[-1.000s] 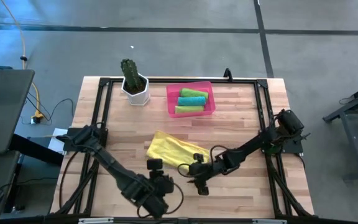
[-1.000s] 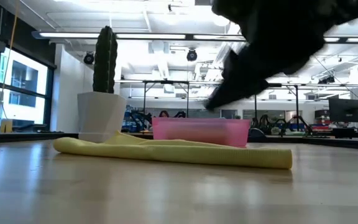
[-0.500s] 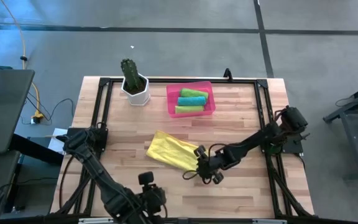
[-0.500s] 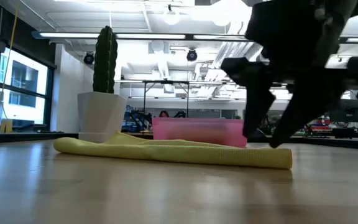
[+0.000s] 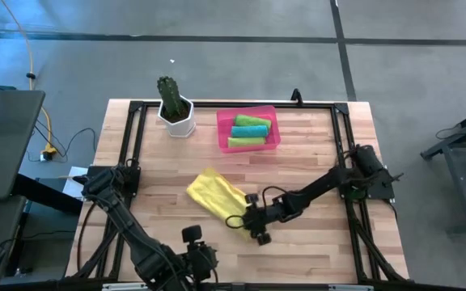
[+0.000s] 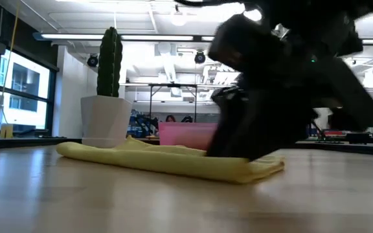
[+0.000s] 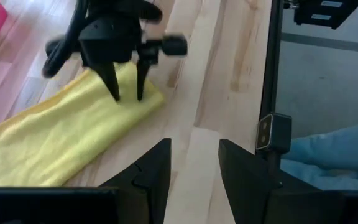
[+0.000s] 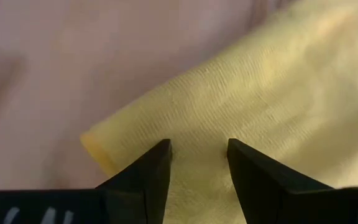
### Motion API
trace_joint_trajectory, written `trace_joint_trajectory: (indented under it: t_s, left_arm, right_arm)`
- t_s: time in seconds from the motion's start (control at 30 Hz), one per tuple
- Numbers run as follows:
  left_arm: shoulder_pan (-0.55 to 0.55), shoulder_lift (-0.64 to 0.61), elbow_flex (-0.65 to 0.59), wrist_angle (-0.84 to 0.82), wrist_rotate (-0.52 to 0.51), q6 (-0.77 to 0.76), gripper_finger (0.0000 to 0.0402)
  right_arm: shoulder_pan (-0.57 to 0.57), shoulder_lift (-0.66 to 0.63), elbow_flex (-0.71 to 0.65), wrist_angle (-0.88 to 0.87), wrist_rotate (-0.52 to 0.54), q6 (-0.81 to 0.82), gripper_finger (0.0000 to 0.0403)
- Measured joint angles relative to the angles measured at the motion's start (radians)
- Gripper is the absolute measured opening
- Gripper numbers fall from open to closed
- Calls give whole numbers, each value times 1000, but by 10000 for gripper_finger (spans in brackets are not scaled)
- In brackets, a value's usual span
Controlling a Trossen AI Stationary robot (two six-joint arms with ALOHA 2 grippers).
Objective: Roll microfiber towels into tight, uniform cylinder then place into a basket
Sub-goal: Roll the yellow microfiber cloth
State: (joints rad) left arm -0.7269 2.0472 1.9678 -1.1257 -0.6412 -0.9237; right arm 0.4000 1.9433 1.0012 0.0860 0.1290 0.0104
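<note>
A yellow towel lies folded into a long strip on the table's middle; it shows too in the low view. My right gripper is open, and both its fingertips are down on the strip's right-hand end. My left gripper hangs open above the near edge, empty, looking at that end. The pink basket at the far middle holds three rolled towels: lime green, teal and lime green. My right gripper rests both open fingertips on top of the yellow towel's right-hand end, a little in from its end fold. The fingers slant down from the table's right side. The towel lies on the table, nothing pinched between the fingers.
A white pot with a green cactus stands at the far left, beside the basket. A black frame rail runs round the tabletop. Bare wood lies to the right of and near the towel.
My right gripper has rolled, come down onto the towel's right-hand end and shoved it toward the table's left; the strip now slants more steeply toward the near edge, its left end shifted a little too. My left gripper has drawn back toward the near edge.
</note>
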Motion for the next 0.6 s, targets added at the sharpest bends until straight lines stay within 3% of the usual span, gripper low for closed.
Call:
trace_joint_trajectory:
  t_s: [0.07, 0.17, 0.27, 0.4, 0.6]
  left_arm:
    - [0, 0, 0, 1, 1, 0, 124]
    - [0, 0, 0, 7, 0, 0, 124]
    - [0, 0, 0, 12, 1, -5, 124]
    - [0, 0, 0, 19, 1, -5, 124]
    - [0, 0, -1, 24, 0, 11, 124]
  right_arm:
    - [1, 44, -1, 148, 9, 29, 154]
    - [-6, 119, 24, 339, 117, 107, 154]
    - [-26, 163, 73, 385, 203, 168, 154]
    - [-46, 130, 138, 252, 137, 124, 154]
    - [-38, 36, 210, -204, -23, 22, 154]
